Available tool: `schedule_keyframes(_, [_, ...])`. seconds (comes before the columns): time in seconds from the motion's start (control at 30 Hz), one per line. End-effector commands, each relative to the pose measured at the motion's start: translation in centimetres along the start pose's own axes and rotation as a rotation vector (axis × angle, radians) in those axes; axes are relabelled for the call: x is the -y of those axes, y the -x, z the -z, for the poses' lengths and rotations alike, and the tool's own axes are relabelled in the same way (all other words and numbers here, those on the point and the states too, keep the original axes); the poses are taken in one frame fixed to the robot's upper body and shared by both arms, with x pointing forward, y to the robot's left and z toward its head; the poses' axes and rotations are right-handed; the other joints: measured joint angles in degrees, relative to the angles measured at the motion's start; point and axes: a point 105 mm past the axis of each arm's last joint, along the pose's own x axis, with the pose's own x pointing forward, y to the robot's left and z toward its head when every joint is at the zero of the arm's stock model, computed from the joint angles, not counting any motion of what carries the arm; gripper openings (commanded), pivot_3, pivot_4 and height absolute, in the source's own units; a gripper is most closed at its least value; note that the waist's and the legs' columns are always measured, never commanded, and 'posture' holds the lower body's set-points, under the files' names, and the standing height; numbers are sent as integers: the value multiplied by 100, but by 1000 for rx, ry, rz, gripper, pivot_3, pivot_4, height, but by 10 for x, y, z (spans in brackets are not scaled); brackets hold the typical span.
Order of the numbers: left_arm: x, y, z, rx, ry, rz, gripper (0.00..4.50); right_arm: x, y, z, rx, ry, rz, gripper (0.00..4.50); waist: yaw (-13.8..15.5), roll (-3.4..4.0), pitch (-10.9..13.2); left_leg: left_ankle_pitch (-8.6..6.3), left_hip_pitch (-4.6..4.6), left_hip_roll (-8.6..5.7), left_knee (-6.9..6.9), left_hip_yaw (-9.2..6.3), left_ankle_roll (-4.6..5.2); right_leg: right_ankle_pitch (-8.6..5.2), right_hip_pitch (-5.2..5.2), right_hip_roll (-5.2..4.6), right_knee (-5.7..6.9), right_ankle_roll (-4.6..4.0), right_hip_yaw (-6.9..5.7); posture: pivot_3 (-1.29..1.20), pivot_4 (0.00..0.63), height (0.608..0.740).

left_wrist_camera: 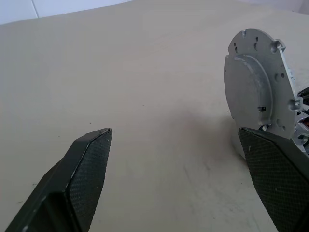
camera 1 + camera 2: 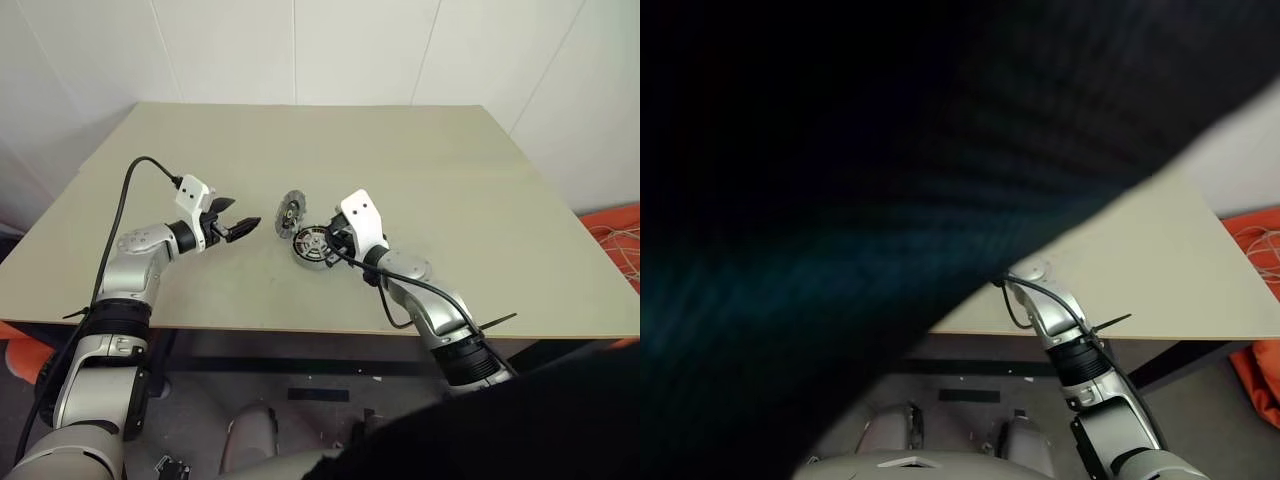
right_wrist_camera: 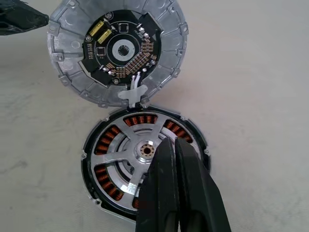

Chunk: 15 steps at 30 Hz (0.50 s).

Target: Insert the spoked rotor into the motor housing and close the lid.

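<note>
My right gripper [image 3: 171, 145] is clenched, its two black fingers pressed together over the spoked rotor [image 3: 126, 152], whose shiny silver spokes sit inside the motor housing [image 3: 96, 181] with copper coils showing between them. At twelve o'clock from it the lid [image 3: 159, 82] stands tilted, ribbed grey rim, dark circuit centre. My left gripper [image 1: 193, 159] hangs spread wide at nine o'clock, textured pads empty, over the matte beige table [image 2: 450, 190].

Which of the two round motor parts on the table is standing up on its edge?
The lid, the grey ribbed disc with the dark circuit board at its centre. It stands on edge, while the motor housing, copper coils showing through the spoked rotor, lies flat.
</note>
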Motion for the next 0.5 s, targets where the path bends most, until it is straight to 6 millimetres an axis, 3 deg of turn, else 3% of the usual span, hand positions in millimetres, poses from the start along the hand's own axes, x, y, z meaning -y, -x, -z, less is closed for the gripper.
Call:
schedule_keyframes(0.03, [-1, 2, -14, 40, -38, -6, 4446, 2, -4, 15, -45, -28, 14, 48, 0, 0, 0, 0, 0, 0, 0, 0, 0, 0, 0, 0, 0, 0, 0, 0, 0, 740])
schedule_keyframes(0.23, [-1, 5, -11, 38, -42, -15, 4446, 8, -2, 12, -31, -21, 33, 48, 0, -1, -1, -2, 46, 0, -3, 1, 4, -5, 40, -1, -3, 7, 3, 0, 0, 740])
schedule_keyframes(0.37, [0, 3, -12, 41, -42, -16, 4446, 8, 5, -18, 68, -35, -2, 48, 8, -1, 0, -2, 46, -2, -2, 0, 3, -13, 43, -2, -3, 21, 3, 0, 0, 740])
schedule_keyframes(0.5, [1, 2, -12, 41, -41, -12, 4446, 3, 1, -8, 32, -34, -12, 48, 0, -1, 0, -2, 46, 1, -5, 0, 3, -3, 40, 0, -3, 4, 3, 0, 0, 740])
